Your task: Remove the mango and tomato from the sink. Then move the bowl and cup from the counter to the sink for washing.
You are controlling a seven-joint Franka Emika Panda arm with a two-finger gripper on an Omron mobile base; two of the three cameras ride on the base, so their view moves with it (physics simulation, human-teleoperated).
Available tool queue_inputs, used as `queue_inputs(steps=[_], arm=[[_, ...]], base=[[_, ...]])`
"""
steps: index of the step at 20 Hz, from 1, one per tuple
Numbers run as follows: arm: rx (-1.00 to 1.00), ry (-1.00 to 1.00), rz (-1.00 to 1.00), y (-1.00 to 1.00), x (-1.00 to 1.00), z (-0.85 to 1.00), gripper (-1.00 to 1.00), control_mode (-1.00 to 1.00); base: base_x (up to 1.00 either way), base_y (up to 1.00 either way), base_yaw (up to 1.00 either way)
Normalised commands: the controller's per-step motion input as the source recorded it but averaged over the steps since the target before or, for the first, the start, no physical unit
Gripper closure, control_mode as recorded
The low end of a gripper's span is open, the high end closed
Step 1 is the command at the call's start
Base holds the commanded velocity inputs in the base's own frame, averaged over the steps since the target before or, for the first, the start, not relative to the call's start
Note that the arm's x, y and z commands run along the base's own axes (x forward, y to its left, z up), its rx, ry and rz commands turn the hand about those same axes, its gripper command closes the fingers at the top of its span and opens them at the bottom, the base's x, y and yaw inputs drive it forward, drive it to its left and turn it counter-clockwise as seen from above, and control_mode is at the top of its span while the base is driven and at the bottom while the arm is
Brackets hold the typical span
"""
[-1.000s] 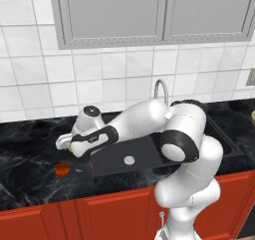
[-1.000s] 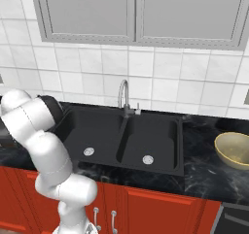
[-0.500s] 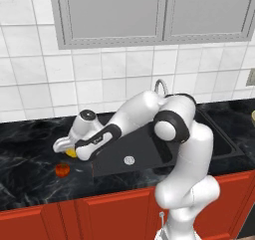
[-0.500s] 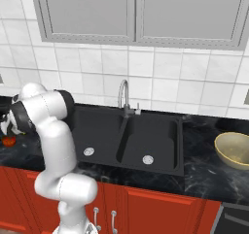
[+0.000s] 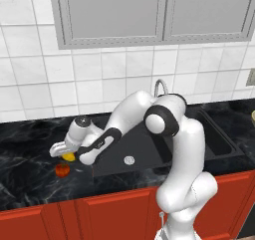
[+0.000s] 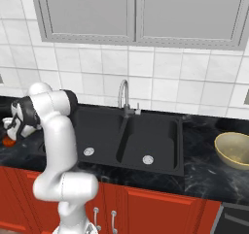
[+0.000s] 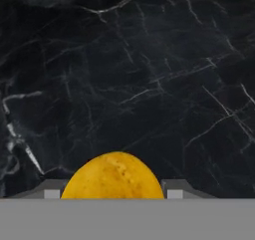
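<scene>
Black counter [image 5: 30, 181]: mango [image 7: 113, 177] in end effector [image 5: 63, 153]

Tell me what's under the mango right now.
Dark marble counter lies beneath the mango, left of the sink. The gripper is shut on the fruit. Whether the mango touches the counter can't be told, as its underside is hidden. The tomato sits nearby.

Flanking base views; close hand view

Yellow-orange speckled mango [image 7: 113, 177], red-orange tomato [image 5: 62, 170], black white-veined marble counter [image 7: 149, 84], tan-yellow bowl [image 6: 233, 150]
</scene>
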Motion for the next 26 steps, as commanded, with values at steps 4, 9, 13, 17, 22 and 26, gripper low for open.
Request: queue_inputs(steps=[4,9,13,17,22,26], arm=[[0.0,0.01,-0.03,0.11,0.14,-0.21,1.0,-1.0],[0.0,0.0,-0.05,0.06,0.17,-0.16,1.0,-1.0],[0.0,0.0,-0.03,0.02,0.2,-0.11,1.0,-1.0],[0.0,0.0,-0.03,0.0,0.17,-0.12,1.0,-1.0],[0.0,0.0,-0.02,0.0,0.13,-0.15,-1.0,-1.0],[0.0,0.05,-0.03,-0.03,0.08,-0.13,-1.0,-1.0]], base=[[0.0,0.0,0.0],[0.0,0.0,0.0],[0.0,0.0,0.0],[0.0,0.0,0.0],[0.0,0.0,0.0],[0.0,0.0,0.0]])
